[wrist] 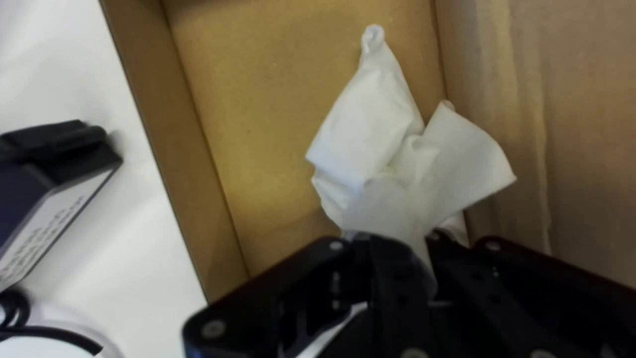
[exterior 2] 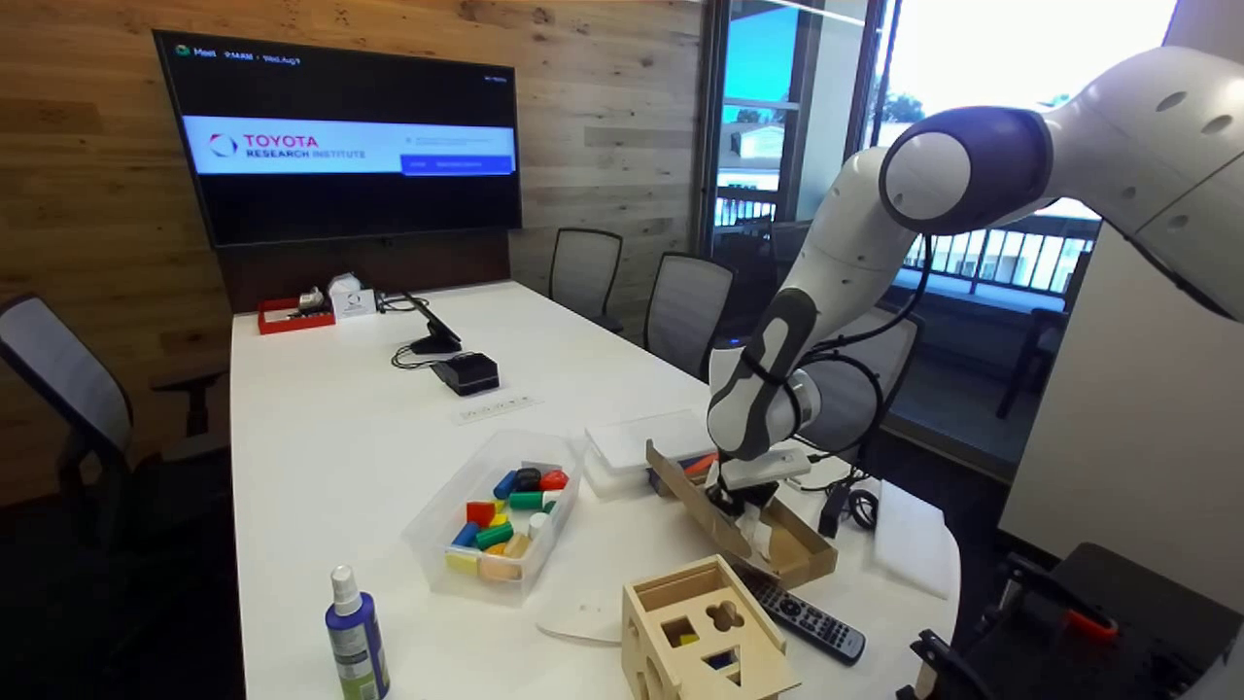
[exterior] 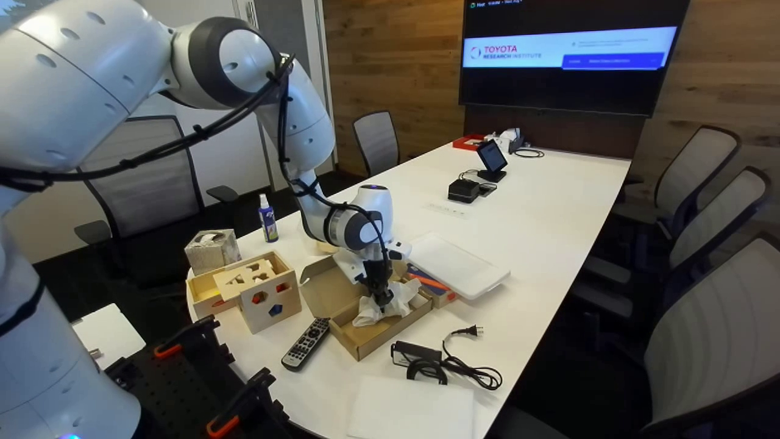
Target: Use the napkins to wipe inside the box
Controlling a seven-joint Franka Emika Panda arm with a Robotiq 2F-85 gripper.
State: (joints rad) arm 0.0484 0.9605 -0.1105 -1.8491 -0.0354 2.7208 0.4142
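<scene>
We see the black jaws pinched together on crumpled white tissue-like napkins (wrist: pixel 392 169) inside the shallow brown cardboard box (wrist: pixel 253 119) on the white desk (exterior: pixel 542 213), so we judge grasping done, wiping probably unfinished.

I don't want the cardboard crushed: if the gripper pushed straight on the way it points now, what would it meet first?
Most likely the floor of the cardboard box, perhaps through folds of the napkin that the gripper holds. The views don't settle how much gap, if any, there is.
</scene>
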